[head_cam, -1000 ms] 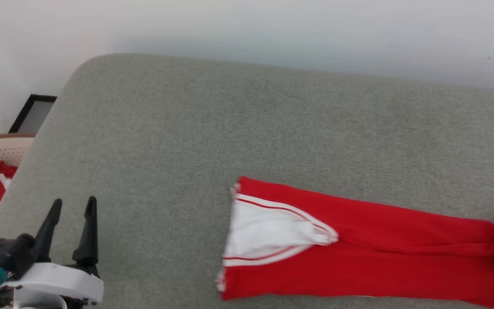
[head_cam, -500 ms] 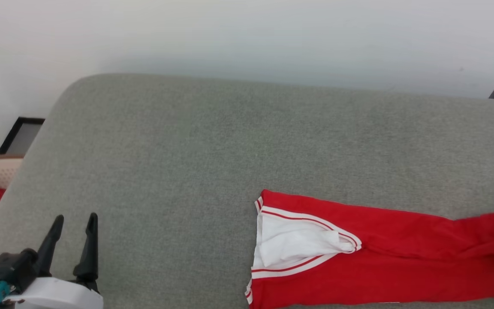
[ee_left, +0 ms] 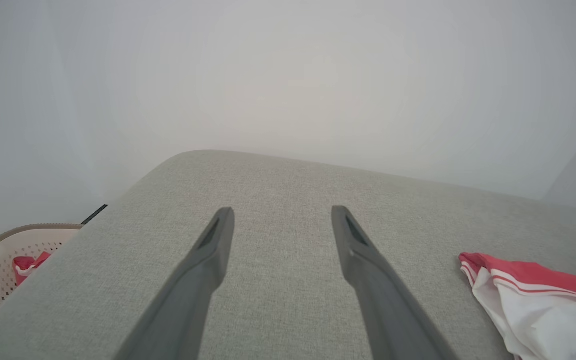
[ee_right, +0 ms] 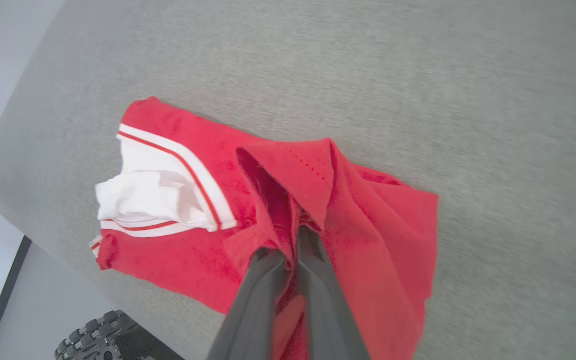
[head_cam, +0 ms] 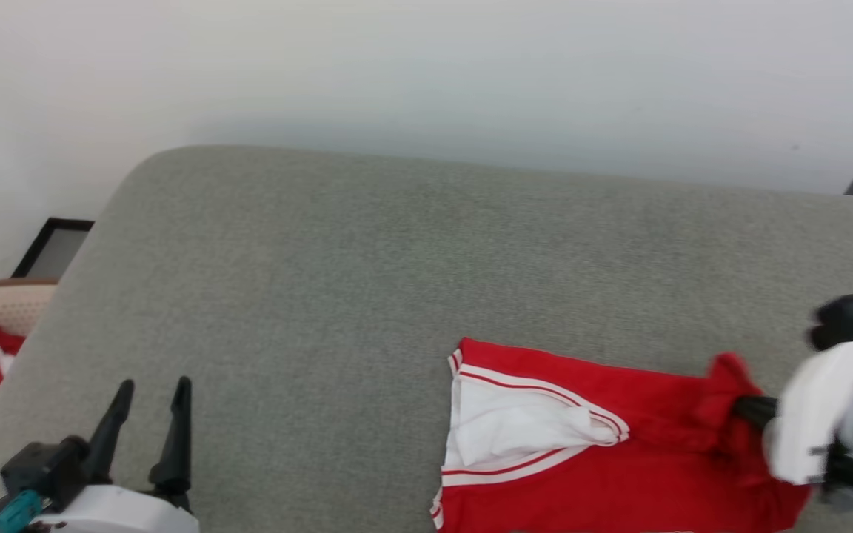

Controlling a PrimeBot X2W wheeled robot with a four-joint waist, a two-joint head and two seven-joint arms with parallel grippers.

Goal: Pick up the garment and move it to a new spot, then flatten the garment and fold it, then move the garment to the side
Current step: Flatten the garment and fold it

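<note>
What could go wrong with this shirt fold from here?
The right claw pinches one bunched edge of the shirt, so pulling may crumple it rather than fold it. The left claw is open and apart, so nothing pins the other end. It lies near the edge of the cushion and might slide off.

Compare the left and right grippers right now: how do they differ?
The left gripper is open and empty; the right gripper is shut on the garment. The left gripper points across bare grey cushion; the right gripper has a red fold pinched up. Both have long dark fingers.
</note>
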